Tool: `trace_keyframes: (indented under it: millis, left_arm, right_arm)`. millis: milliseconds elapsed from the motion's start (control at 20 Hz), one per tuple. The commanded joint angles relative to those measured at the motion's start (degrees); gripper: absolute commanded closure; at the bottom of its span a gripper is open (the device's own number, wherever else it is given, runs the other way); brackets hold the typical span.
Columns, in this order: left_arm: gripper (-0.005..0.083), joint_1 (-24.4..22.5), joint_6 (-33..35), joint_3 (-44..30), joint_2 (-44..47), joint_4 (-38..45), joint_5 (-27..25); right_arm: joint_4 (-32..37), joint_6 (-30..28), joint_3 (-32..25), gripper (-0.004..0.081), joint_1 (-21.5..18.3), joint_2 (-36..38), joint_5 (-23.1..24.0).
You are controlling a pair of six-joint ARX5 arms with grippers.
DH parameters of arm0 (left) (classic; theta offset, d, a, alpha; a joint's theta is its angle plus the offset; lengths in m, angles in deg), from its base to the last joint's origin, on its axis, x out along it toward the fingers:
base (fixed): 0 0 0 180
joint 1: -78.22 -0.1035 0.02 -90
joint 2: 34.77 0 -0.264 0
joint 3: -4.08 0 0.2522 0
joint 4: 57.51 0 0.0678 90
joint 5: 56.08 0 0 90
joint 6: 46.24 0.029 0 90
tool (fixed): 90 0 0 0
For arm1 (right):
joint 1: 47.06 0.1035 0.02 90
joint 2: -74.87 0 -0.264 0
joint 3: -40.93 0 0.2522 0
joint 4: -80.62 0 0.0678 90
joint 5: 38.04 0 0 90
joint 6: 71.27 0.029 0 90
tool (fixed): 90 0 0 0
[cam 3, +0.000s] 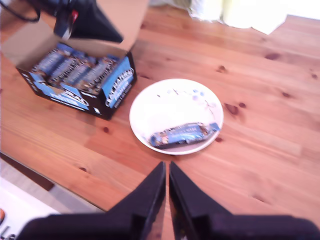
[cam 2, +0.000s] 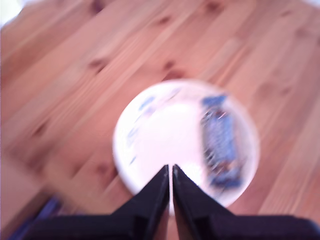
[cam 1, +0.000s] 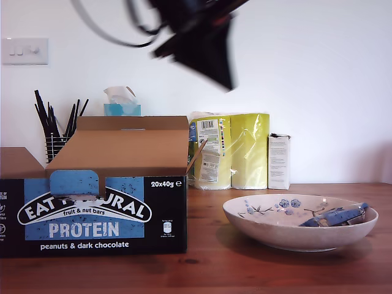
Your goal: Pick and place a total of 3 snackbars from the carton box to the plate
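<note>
Black arm (cam 1: 202,43) — looping black cable (cam 1: 104,33), tapered wedge-shaped fingers (cam 3: 145,197).

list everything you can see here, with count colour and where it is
box: 1, black and blue with brown flaps, exterior view's left, open
bars in box: several, blue, count unclear
plate: 1, cream with blue flowers, exterior view's right
bar: 1, blue, lying in the plate
rolls: 1 pack, yellow wrap, against the wall behind the plate
white carton: 1, beside the rolls
tissue box: 1, teal, behind the box
sticks: a bunch, black, in a wire holder behind the box
switch: 1, white, on the wall
table: 1, brown wood
first gripper: black, shut, above the plate
second gripper: black, shut, high above the table
</note>
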Motion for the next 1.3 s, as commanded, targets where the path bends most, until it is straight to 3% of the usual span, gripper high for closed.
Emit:
trace_keyframes:
  millis: [0,200,450,500,650,700,1250]
  left_arm:
    - [0.0797,-1.16,0.04,-3.04,5.31,0.83,0.15]
    - [0.0797,-6.71,-0.26,-10.53,12.37,-3.30,-0.83]
    - [0.0775,-11.58,-2.14,-11.37,11.41,-14.49,-0.90]
    - [0.0701,-11.78,-3.72,-11.37,10.73,-14.84,-0.92]
    - [0.0201,-11.87,-8.44,-11.37,9.57,-12.76,-0.94]
    - [0.0112,-11.87,-9.46,-11.37,9.35,-10.99,-0.94]
    - [0.0105,-10.88,-19.04,-10.88,1.05,-2.01,-4.31]
  right_arm:
    - [1.53,-0.28,0.39,0.0783,0.26,0.20,-1.81]
    - [2.32,-0.31,0.39,0.0783,0.26,-2.27,-6.62]
    - [6.19,-1.44,0.39,0.0783,0.26,-7.54,-12.37]
    - [6.51,-1.51,0.39,0.0783,0.26,-8.61,-12.37]
    - [7.54,-2.67,0.39,0.0783,0.26,-11.28,-12.46]
    - [7.69,-3.06,0.39,0.0783,0.26,-12.04,-12.46]
    - [8.39,-7.74,0.39,0.0783,0.26,-13.73,-12.44]
